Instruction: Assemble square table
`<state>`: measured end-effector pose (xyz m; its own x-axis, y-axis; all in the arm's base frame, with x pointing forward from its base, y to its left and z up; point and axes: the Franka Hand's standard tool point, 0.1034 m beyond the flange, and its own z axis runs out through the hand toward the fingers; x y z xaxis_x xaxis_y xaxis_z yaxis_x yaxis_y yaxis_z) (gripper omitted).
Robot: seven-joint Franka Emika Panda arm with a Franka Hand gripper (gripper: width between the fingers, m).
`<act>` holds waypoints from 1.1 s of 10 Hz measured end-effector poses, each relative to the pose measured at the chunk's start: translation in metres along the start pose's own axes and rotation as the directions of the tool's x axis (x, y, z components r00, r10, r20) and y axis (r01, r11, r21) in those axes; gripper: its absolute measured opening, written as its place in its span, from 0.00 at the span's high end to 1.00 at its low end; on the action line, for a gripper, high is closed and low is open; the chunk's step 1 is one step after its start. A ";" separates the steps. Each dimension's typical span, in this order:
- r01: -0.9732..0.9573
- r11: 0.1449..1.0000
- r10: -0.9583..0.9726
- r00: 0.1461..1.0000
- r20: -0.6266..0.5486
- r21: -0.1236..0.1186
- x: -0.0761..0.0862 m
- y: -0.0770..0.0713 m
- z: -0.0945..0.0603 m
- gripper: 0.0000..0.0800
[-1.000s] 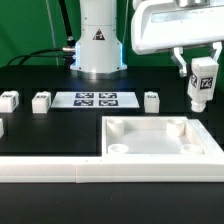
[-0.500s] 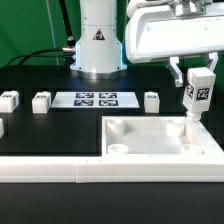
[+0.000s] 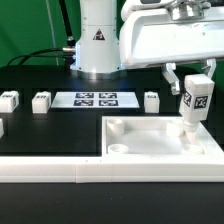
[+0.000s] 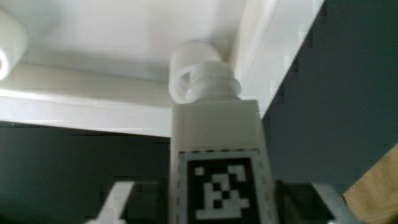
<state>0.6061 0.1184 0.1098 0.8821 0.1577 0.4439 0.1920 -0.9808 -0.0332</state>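
Square table slab lies rim-up, claw holding leg upright above corner pocket.

Your arm reaches across the top of the exterior view, wrist pointing down at a tilt. Your hand hangs tilted, its fingers clamped on either side of an upright leg block.

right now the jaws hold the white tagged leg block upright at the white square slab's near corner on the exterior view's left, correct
Wrong side. The jaws hold the white tagged leg block upright at the white square slab's near corner on the exterior view's right; the exterior view shows it.
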 end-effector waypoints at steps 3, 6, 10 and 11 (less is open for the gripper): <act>0.006 1.000 -0.006 1.000 0.000 -0.003 -0.003 0.003 0.014 0.64; 0.009 1.000 -0.009 1.000 0.003 -0.004 -0.004 0.006 0.019 0.64; 0.009 1.000 -0.009 1.000 -0.026 -0.010 -0.001 0.007 0.022 0.64; 0.010 1.000 -0.010 0.999 -0.036 -0.013 -0.002 0.008 0.024 0.64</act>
<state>0.6163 0.1133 0.0869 0.8640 0.1637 0.4762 0.1953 -0.9806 -0.0172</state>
